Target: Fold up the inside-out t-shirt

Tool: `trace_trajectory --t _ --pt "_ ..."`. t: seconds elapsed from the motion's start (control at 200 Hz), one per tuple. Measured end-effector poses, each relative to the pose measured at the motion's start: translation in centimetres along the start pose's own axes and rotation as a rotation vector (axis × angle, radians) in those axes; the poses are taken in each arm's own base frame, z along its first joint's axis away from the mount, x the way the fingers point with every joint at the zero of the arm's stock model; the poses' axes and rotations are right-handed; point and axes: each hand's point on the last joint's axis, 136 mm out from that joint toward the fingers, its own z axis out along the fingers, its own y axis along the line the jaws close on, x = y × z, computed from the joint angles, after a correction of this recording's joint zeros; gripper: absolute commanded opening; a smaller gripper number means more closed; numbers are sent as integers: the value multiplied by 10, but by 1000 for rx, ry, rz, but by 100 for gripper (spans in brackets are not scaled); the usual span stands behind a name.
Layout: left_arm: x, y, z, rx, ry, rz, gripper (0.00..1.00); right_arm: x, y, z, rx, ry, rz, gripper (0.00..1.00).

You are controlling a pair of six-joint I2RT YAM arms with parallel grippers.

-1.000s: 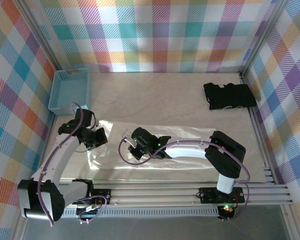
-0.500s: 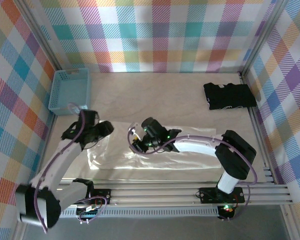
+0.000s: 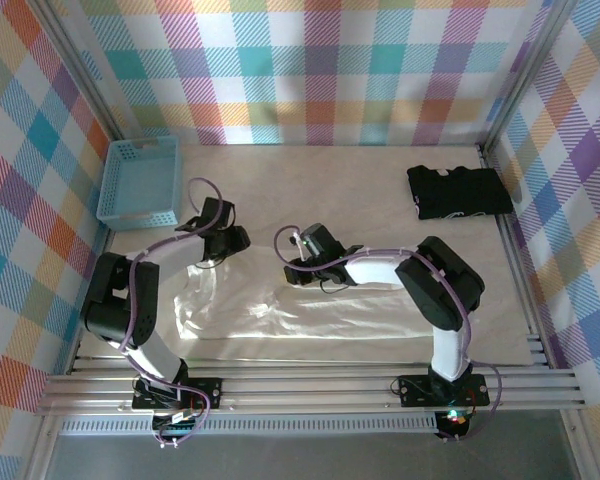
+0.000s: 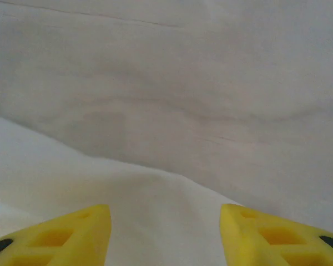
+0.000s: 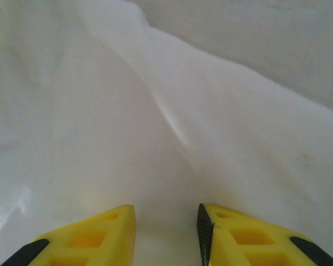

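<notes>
The inside-out t-shirt [image 3: 310, 315] lies flat and wrinkled as a wide white band across the near half of the table. My left gripper [image 3: 236, 240] sits at the shirt's far left edge. In the left wrist view it [image 4: 165, 235] is open, its yellow fingers [image 4: 72, 235] wide apart over the white cloth [image 4: 127, 205], with bare table beyond. My right gripper [image 3: 298, 268] rests over the shirt's far edge near the middle. In the right wrist view it [image 5: 166, 235] stands open with a narrower gap, white cloth [image 5: 127, 111] beneath and nothing pinched.
A blue basket [image 3: 140, 182] stands at the back left. A folded black garment [image 3: 460, 190] lies at the back right. Bare beige table [image 3: 320, 185] stretches between them. Checkered walls close in three sides.
Both arms have reached farther from their bases to the shirt's far edge. Both grippers, shut a second ago, have opened and let go of the cloth.
</notes>
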Motion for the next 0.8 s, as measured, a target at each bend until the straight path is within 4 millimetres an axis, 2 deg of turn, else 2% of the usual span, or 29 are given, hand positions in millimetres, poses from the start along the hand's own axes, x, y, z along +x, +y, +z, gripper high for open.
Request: trace_trajectory --t 0.16,0.32,0.525,0.545,0.64,0.8 --pt "14 48 5 -104 21 -53 54 0 -7 -1 20 4 54 30" --pt "2 63 -10 -124 -28 -88 61 1 -8 -4 24 10 72 34" --pt "-11 71 -59 -104 -125 -105 93 1 -4 -19 17 16 55 43" --pt "-10 72 -62 -99 -128 -113 98 0 -3 -21 12 11 47 44" --pt "3 85 -67 -82 -103 -147 100 -6 4 -32 -11 -13 27 51" --pt "52 106 -51 -101 58 -173 100 -12 14 -42 -52 -31 -2 55"
